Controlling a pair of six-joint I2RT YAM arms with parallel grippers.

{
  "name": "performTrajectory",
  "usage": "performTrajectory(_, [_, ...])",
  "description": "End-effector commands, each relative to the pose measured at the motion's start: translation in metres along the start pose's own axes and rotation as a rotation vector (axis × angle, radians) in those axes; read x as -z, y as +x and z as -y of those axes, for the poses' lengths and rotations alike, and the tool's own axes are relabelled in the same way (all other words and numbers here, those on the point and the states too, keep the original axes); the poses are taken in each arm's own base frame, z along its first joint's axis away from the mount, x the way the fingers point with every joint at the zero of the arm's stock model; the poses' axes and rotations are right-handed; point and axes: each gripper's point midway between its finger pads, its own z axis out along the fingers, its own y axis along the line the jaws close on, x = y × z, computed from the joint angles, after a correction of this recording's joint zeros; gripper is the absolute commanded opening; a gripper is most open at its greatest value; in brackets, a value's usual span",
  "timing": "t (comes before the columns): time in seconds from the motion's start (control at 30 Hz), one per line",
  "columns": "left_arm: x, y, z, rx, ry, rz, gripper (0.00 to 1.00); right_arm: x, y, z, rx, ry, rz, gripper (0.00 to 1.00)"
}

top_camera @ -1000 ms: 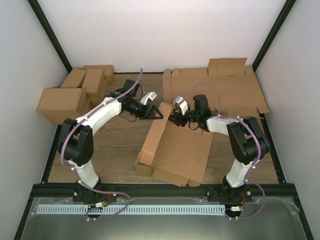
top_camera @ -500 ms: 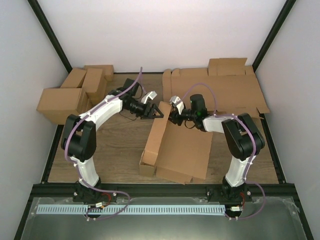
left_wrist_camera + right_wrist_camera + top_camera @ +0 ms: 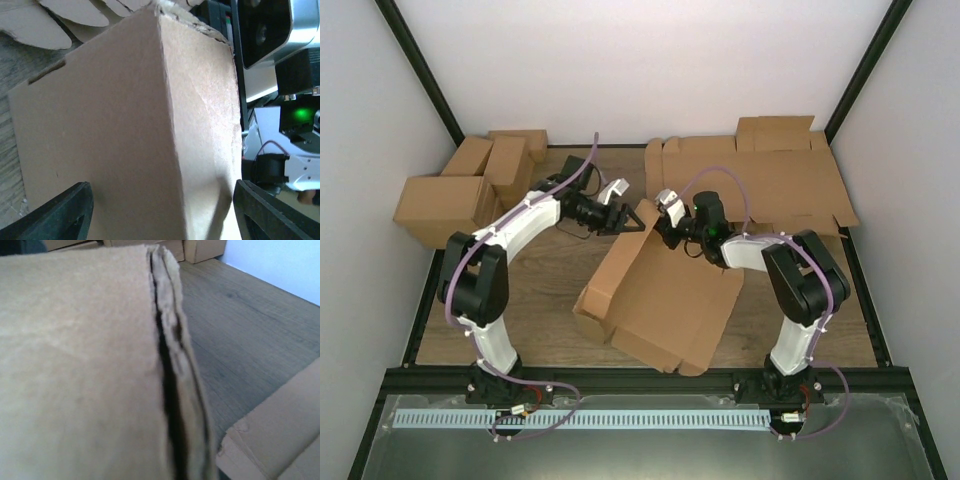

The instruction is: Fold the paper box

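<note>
The paper box (image 3: 665,300) stood half-erected at the middle of the counter (image 3: 545,290), its raised far corner lying between the two end effectors. The right end effector (image 3: 664,224) was clamped on that far upper edge; its fingers were hidden in its own view, where blurred doubled cardboard filled the frame. The left end effector (image 3: 631,222) stood apart, its dark fingers (image 3: 60,215) straddling a creased corner without visible contact. The box was plain brown, with one wall upright, a wide panel sloping toward the near edge, and a slot cut in one face.
</note>
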Motion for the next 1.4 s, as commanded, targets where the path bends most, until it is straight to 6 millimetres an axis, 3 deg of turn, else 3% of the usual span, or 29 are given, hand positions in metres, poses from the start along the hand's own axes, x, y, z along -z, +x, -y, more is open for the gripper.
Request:
performTrajectory(0.0, [0.023,-0.014,0.012,-0.007,-0.006,0.105,0.81,0.015,-0.022,0.008,-0.021,0.094,0.016,0.13])
performTrajectory(0.07, [0.027,-0.016,0.011,0.009,-0.005,0.120,0.82,0.020,-0.019,0.003,-0.025,0.086,0.013,0.21])
performTrajectory(0.17, [0.022,-0.009,0.002,0.028,-0.020,0.091,0.80,0.021,-0.005,-0.001,-0.034,0.083,-0.008,0.24])
performTrajectory(0.53, [0.009,0.003,-0.014,0.063,-0.030,0.019,0.77,0.006,0.008,0.009,-0.014,0.103,-0.009,0.25])
performTrajectory(0.87, [0.002,0.011,-0.020,0.106,-0.015,-0.013,0.75,-0.006,-0.002,0.017,-0.032,0.146,0.070,0.23])
performTrajectory(0.93, [0.002,0.012,-0.021,0.112,-0.013,-0.018,0.75,-0.010,-0.006,0.018,-0.023,0.152,0.076,0.18])
performTrajectory(1.03, [0.002,0.011,-0.020,0.113,-0.012,-0.021,0.75,-0.013,-0.006,0.026,-0.031,0.209,0.061,0.01])
performTrajectory(1.17, [0.002,0.008,-0.018,0.116,0.002,-0.009,0.75,-0.007,-0.005,0.045,-0.055,0.335,0.027,0.01])
performTrajectory(1.3, [0.002,0.005,-0.016,0.115,0.012,-0.003,0.75,-0.008,-0.004,0.035,-0.043,0.284,0.030,0.11])
performTrajectory(1.37, [0.001,0.005,-0.015,0.112,0.017,-0.005,0.75,-0.006,-0.007,0.027,-0.032,0.247,0.058,0.21])
